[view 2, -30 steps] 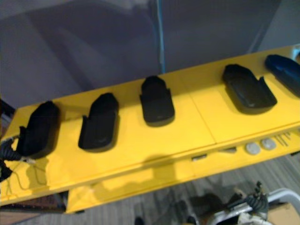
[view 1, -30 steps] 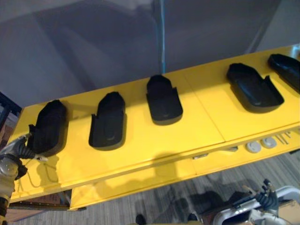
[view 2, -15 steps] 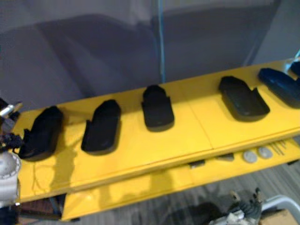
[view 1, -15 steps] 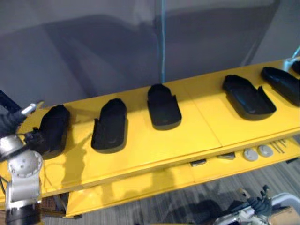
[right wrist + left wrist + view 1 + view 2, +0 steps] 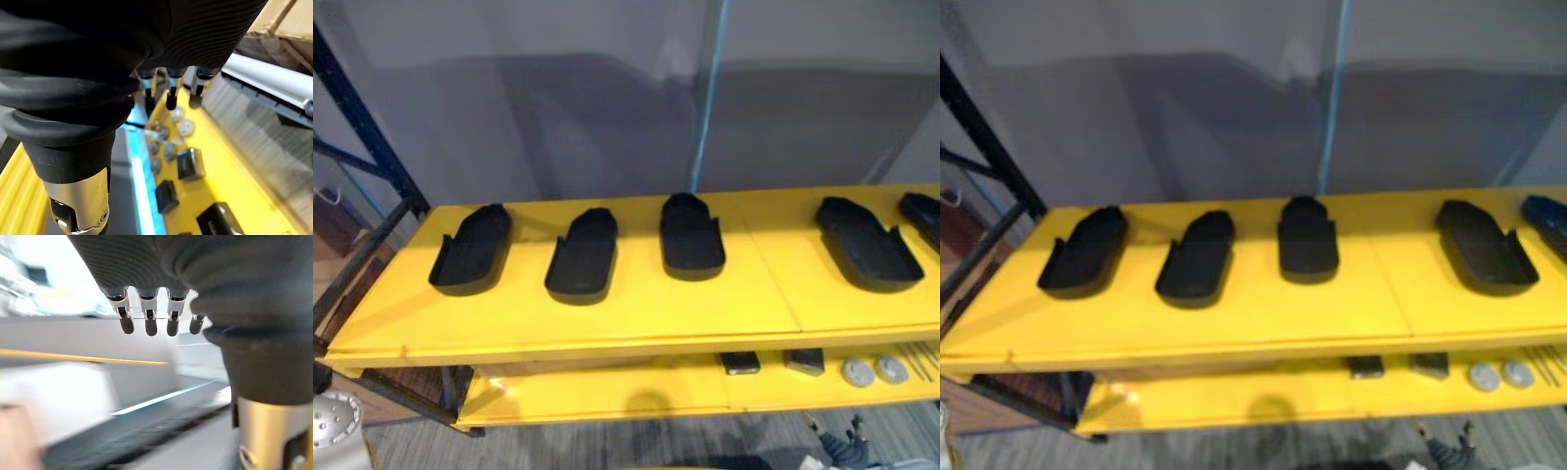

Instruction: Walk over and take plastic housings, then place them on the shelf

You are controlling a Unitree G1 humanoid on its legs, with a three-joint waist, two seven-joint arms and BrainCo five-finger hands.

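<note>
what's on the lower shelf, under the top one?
Two dark blocks, two grey discs, thin pins near its front. Further back is hidden by the top shelf.

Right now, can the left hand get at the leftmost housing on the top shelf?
Probably yes, with a reach: nothing stands before the leftmost housing on the shelf, and the left hand is open and empty, but away from it.

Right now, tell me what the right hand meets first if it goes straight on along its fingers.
Probably the lower shelf, by the round discs just past the fingers of the right hand. Nothing shows in between, though depth is unclear.
</note>
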